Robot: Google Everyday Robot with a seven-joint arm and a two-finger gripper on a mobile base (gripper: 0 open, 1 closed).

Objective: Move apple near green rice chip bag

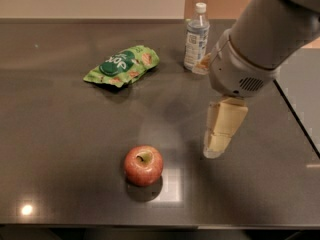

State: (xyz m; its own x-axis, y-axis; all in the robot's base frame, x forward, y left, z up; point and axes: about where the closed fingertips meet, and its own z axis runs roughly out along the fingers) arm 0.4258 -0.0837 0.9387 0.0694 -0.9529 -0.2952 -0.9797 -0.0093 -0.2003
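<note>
Shiny round red apple (143, 165) on glossy dark tabletop (60, 149), blocky beige tool (215, 149) near it, openness unclear.

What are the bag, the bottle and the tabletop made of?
Bag: likely glossy plastic film, crinkled.
Bottle: seemingly clear plastic, see-through.
Tabletop: dark polished stone or laminate, reflecting lights.
The gripper hangs over the tabletop beside the apple.

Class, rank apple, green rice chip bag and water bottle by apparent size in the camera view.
1. green rice chip bag
2. water bottle and apple: alike, apple nearer.
End effector hangs right of apple.
</note>
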